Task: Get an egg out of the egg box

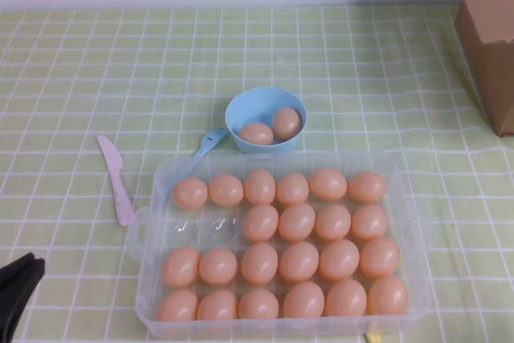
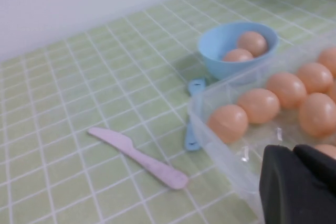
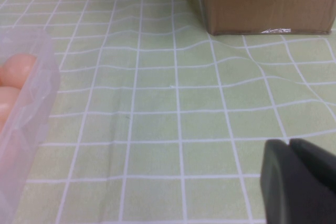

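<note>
The clear plastic egg box [image 1: 201, 229] sits at the front middle of the table and holds several peach-orange eggs, such as the one at its far-left corner [image 1: 189, 193]. Two cups in its second row are bare. My left gripper [image 1: 24, 271] is shut and empty at the front left, apart from the box. In the left wrist view it [image 2: 294, 150] hovers by the box's near-left wall [image 2: 220, 145]. My right gripper [image 3: 290, 142] shows only in the right wrist view, shut and empty over bare cloth, right of the box's edge [image 3: 37, 82].
A light-blue bowl [image 1: 241, 110] with two eggs stands just behind the box. A blue fork [image 1: 210, 140] and a pink knife [image 1: 116, 178] lie left of it. A brown cardboard box [image 1: 490, 30] stands at the back right on the green checked cloth.
</note>
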`<action>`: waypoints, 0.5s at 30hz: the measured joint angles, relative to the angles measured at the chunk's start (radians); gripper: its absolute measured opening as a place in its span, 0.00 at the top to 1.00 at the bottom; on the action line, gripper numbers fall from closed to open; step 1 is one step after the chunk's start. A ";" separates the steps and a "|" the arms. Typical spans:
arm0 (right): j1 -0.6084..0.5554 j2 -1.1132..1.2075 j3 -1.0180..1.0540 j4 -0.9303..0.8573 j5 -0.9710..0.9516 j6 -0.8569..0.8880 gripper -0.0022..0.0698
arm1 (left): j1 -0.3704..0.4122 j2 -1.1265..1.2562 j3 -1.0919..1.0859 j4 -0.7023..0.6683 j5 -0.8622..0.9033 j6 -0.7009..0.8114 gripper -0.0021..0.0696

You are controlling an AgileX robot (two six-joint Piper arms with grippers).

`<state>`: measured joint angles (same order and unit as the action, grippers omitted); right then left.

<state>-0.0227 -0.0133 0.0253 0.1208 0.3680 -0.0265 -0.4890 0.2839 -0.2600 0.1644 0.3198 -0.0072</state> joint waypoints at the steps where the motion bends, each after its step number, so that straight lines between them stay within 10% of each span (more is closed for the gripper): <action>1: 0.000 0.000 0.000 0.000 0.000 0.000 0.99 | 0.024 -0.022 0.035 -0.003 -0.038 0.000 0.97; 15: 0.000 0.000 0.000 0.000 0.000 0.000 0.99 | 0.344 -0.097 0.269 -0.059 -0.285 0.000 0.98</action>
<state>-0.0227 -0.0133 0.0253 0.1208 0.3680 -0.0265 -0.1449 0.1867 0.0095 0.1056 0.0350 -0.0072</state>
